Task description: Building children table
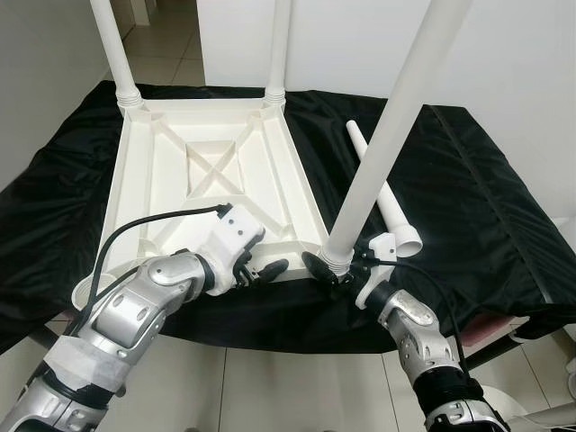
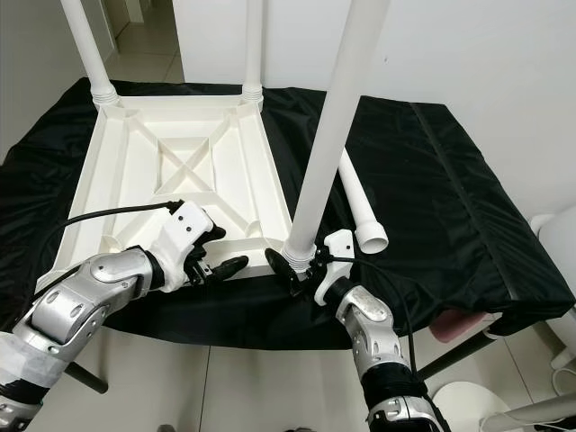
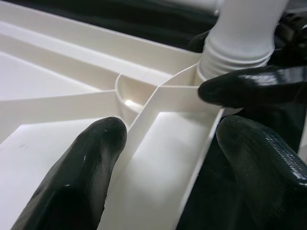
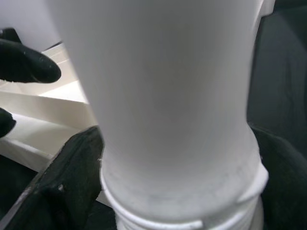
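A white plastic children's table [image 1: 144, 180] lies upside down on a black cloth. Two legs [image 1: 115, 54] stand in its far corners. A third leg [image 1: 387, 135] leans slightly in the near right corner socket, and my right gripper [image 1: 337, 268] is shut on its ribbed base, one finger [image 4: 72, 177] on each side. My left gripper [image 1: 259, 268] is at the near edge just left of that corner. Its fingers [image 3: 91, 163] straddle the table's rim channel. A fourth leg [image 1: 389, 202] lies loose on the cloth to the right.
The black cloth [image 1: 468, 198] covers the whole work surface and hangs over its near edge. Tiled floor [image 1: 270, 387] lies below me. A white wall [image 1: 504, 45] stands behind, and a doorway opens at the far left [image 1: 162, 27].
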